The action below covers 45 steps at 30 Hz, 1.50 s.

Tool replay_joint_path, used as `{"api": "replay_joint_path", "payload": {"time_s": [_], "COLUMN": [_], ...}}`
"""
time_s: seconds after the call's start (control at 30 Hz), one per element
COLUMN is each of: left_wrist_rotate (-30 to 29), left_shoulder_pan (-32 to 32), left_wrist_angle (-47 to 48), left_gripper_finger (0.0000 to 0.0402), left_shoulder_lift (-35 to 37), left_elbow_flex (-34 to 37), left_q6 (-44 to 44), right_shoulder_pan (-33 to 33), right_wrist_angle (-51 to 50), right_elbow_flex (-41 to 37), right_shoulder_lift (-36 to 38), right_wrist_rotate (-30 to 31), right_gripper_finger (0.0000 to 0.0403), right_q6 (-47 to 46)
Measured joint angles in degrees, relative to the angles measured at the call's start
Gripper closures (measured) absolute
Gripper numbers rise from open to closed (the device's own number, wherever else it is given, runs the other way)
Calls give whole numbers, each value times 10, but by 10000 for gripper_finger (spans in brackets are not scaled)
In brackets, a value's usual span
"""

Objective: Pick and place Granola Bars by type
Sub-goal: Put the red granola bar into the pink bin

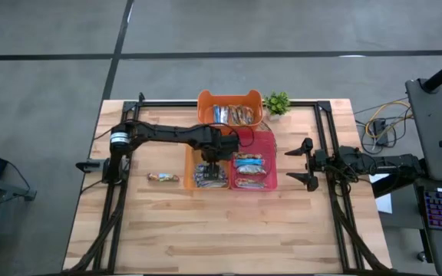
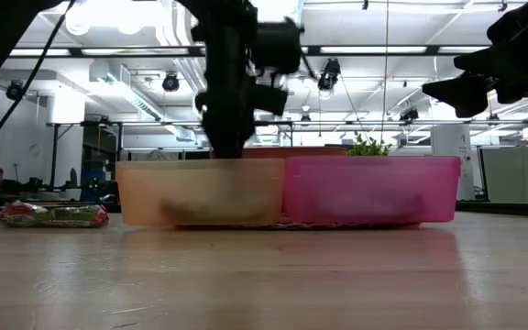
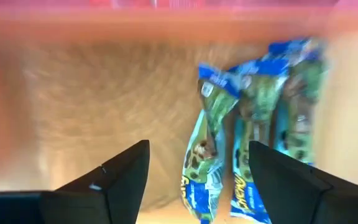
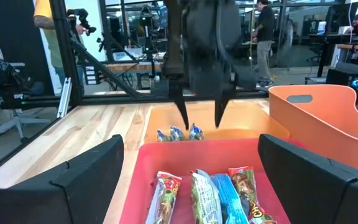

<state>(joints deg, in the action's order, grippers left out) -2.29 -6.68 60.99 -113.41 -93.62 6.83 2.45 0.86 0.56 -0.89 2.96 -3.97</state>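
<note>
Left gripper [image 4: 199, 118] wide, empty, over blue-green bars [image 3: 253, 124]; wrapper lettering unreadable; right gripper [image 1: 296, 164] wide

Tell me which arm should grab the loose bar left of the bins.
Left, probably. The left gripper hangs open over the light orange bin, right beside the loose bar. The right gripper waits beyond the pink bin, with both bins between.

You see the Granola Bars [image 1: 212, 176] sorted into groups: blue-and-green-wrapped bars lie side by side, flat, in the pale orange bin, and a second set [image 4: 207, 196] in red, green and blue wrappers lies flat in the pink bin beside it. More bars [image 1: 233, 115] rest in the orange bin behind. One loose bar [image 1: 162, 178] lies flat on the table, just left of the pale orange bin.
</note>
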Motion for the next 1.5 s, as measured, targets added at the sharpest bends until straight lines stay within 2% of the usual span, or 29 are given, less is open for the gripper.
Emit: {"api": "replay_joint_path", "payload": {"time_s": [0.3, 0.53, 0.73, 0.87, 1.0, 1.1, 1.5], "left_wrist_rotate": [-1, 2, 5, 18, 47, 49, 47], "left_shoulder_pan": [7, 23, 52, 76, 102, 116, 140], "left_wrist_angle": [142, 216, 278, 290, 290, 274, 114], "left_gripper_finger": [147, 147, 147, 147, 147, 147, 147], "left_shoulder_lift": [17, 20, 20, 23, 37, 54, 203], "left_elbow_flex": [-148, -250, -300, -308, -281, -231, 52], "left_q6": [-9, -33, -55, -80, -90, -91, -115], "right_shoulder_pan": [0, 0, 0, 0, 0, 0, 0], "right_wrist_angle": [0, 0, 0, 0, 0, 0, 0], "right_elbow_flex": [0, 0, 0, 0, 0, 0, 0], "right_shoulder_lift": [0, 0, 0, 0, 0, 0, 0], "right_wrist_rotate": [0, 0, 0, 0, 0, 0, 0], "right_gripper_finger": [44, 44, 44, 44, 44, 44, 44], "right_q6": [0, 0, 0, 1, 0, -1, 1]}}
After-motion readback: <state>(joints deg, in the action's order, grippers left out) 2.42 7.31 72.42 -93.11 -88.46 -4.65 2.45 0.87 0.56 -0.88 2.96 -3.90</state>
